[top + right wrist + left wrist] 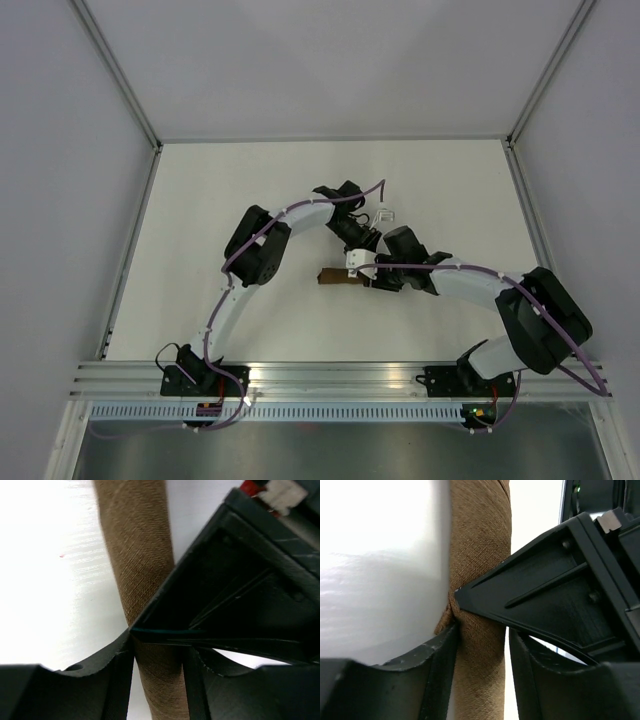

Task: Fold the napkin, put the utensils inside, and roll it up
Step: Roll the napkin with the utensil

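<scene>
**A:** Where is the cloth to be found?

**B:** The dark brown matte cloth napkin [333, 277] is seen as a slim, tight roll lying on the white table [250, 180], near its middle, where the two arms meet. Folding is judged done and rolling nearly so.

**A:** And the knife?

**B:** No knife can be made out with certainty, and it is presumed to be wrapped inside. A thin teal line is seen along the crossing finger in the right wrist view. Whether that is the handle cannot be told.

**A:** How are the tools set?

**B:** The left gripper [482, 630] is narrowed around the roll. One finger is pressed into the cloth, which is dented there, and the other is just beside it with a sliver of light between. The right gripper [157, 642] is closing on the roll, with fabric touched on both sides. A finger of each gripper is seen crossing the other's view. From above, both are placed close together toward one end of the roll, and the other end is held by nothing.

**A:** How is the step to be done well?

**B:** A final tightening turn is judged to be in hand.
- Equal pressure should be applied by both grippers, and the roll should be turned by both together so that no twist is wound in.
- The unheld end may loosen, so the seam is best tucked underneath.
- Release is best made one gripper at a time, and contact between the crowded fingers should be avoided.
</scene>
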